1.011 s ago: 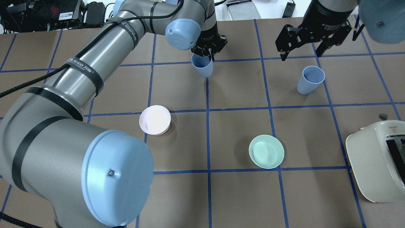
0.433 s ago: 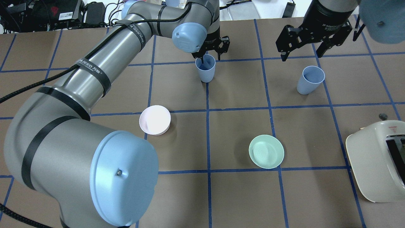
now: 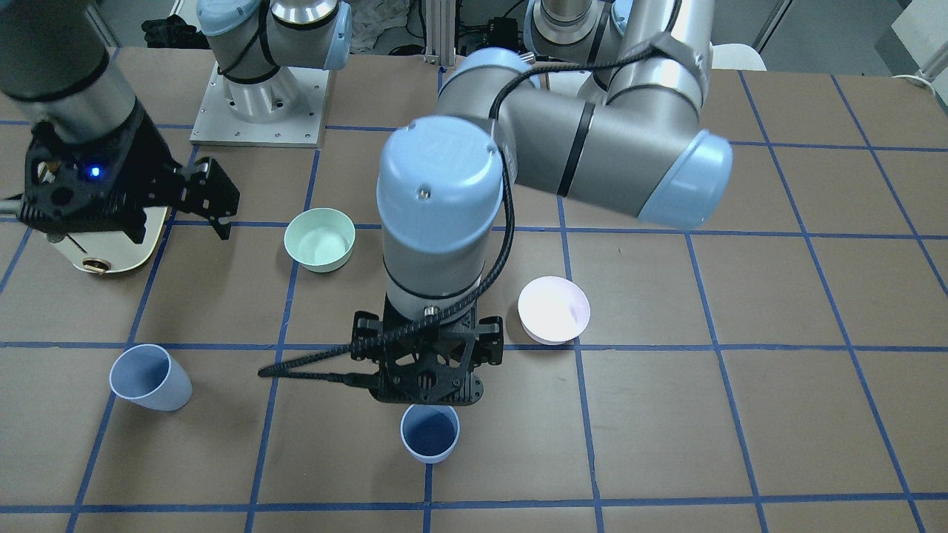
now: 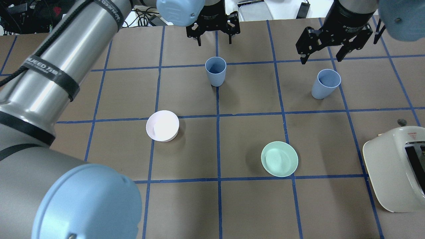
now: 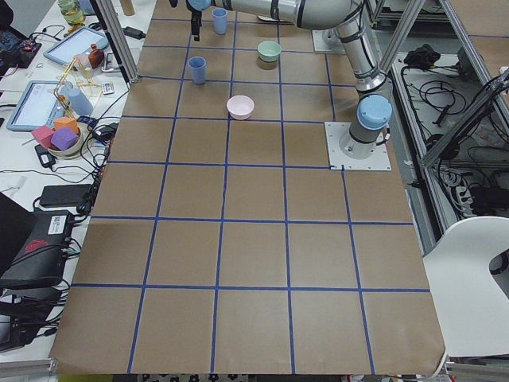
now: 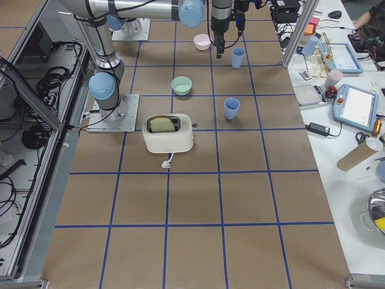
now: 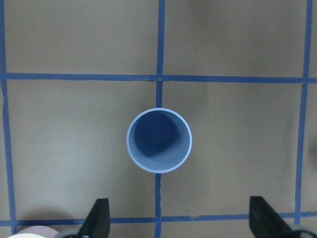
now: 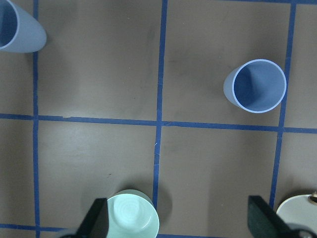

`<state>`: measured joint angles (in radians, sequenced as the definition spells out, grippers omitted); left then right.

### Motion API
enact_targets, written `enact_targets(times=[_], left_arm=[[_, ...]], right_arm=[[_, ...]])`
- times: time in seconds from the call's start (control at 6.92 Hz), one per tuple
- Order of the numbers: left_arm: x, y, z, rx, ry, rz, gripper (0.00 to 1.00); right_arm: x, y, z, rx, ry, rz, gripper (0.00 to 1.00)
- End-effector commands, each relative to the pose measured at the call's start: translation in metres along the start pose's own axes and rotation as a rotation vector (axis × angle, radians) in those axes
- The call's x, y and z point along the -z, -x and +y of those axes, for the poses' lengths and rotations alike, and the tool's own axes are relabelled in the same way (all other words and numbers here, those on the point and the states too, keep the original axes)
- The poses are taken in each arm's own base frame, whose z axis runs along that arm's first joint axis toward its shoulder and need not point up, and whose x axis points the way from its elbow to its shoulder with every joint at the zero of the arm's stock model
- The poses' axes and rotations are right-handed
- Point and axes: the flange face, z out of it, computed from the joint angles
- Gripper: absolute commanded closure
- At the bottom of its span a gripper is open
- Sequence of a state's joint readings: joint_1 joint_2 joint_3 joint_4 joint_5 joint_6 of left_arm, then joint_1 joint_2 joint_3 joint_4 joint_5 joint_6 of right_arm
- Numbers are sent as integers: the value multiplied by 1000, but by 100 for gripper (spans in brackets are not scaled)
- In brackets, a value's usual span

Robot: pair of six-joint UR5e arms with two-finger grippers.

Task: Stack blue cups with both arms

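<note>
One blue cup (image 4: 215, 71) stands upright on a blue tape line at the table's far middle; it also shows in the front view (image 3: 429, 434) and centred in the left wrist view (image 7: 158, 140). My left gripper (image 4: 214, 37) is open and empty, raised above and just beyond this cup. The second blue cup (image 4: 325, 84) stands upright to the right and shows in the right wrist view (image 8: 255, 87). My right gripper (image 4: 321, 57) is open and empty, hovering above and just beyond it.
A pale pink bowl (image 4: 162, 125) sits left of centre and a mint-green bowl (image 4: 279, 158) right of centre. A cream toaster (image 4: 398, 166) stands at the right edge. Blue tape lines grid the brown table.
My left gripper let go of the middle cup, opened, and rose away toward the far edge. The cup now stands upright alone. The right gripper barely moved.
</note>
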<state>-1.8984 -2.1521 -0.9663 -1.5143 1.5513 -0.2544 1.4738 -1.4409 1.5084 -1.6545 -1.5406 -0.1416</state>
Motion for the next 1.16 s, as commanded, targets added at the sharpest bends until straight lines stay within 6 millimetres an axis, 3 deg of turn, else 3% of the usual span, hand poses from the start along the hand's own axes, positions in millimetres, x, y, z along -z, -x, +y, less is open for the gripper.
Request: enact_targets(times=[0.0, 0.14, 0.29, 0.43, 1.01], left_arm=[[82, 32, 62, -55, 114, -25, 0], [96, 72, 95, 6, 280, -54, 0], [102, 102, 106, 52, 284, -50, 0], [105, 119, 119, 58, 269, -43, 0], [80, 145, 149, 7, 66, -23, 0]], right_arm=[[-58, -76, -35, 7, 19, 10, 0], [-82, -117, -45, 61, 14, 21, 0], [-98, -134, -49, 56, 31, 15, 0], [-122, -139, -60, 56, 31, 15, 0], [-190, -155, -77, 28, 90, -14, 0]])
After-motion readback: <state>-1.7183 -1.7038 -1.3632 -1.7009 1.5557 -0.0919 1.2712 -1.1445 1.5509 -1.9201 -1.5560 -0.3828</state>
